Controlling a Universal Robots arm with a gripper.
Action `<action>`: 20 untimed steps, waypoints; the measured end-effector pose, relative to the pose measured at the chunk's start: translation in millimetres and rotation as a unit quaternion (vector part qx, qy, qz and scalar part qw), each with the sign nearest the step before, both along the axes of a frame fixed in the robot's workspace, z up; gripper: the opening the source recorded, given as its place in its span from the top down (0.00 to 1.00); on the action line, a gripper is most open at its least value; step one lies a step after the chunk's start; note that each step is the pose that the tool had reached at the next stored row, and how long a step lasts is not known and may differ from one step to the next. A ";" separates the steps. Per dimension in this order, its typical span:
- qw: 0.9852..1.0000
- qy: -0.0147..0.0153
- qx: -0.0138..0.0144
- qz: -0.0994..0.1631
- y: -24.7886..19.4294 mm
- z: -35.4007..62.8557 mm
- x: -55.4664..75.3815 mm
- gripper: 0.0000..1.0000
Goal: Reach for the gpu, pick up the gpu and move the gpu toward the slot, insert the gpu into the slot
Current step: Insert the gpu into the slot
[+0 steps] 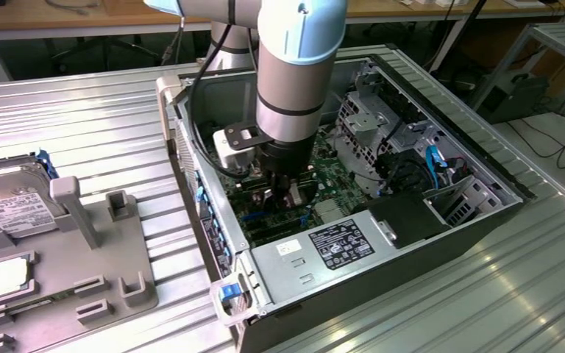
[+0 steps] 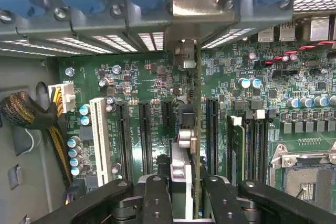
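The claw (image 2: 184, 192) is pinching the gpu (image 2: 197, 129), a thin card standing on its edge between the claw's fingers (image 2: 157, 198), low over the green board (image 2: 152, 87) inside the computer case (image 1: 479, 154).

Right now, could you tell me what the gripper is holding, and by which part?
The gripper holds the gpu by its upper edge, the card standing on edge over the motherboard.

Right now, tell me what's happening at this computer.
The robot arm is reaching down into the open computer case. Its gripper is closed on a thin graphics card, held edge-on and upright over the green motherboard, in line with the long black expansion slots. Whether the card is seated in a slot can't be made out. Outside the case, a hard drive and a processor chip sit on a grey holder.
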State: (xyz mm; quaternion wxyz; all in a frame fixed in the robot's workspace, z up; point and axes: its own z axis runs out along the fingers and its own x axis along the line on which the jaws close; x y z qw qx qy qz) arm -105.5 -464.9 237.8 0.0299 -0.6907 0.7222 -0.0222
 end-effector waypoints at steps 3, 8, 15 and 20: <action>1.000 0.000 0.000 0.000 0.0 0.1 0.5 0.71; 1.000 0.000 0.000 0.000 0.6 0.1 0.7 0.71; 1.000 0.000 0.000 0.000 3.4 0.0 -1.2 0.71; 1.000 0.000 0.000 0.000 3.7 -0.7 -2.2 0.71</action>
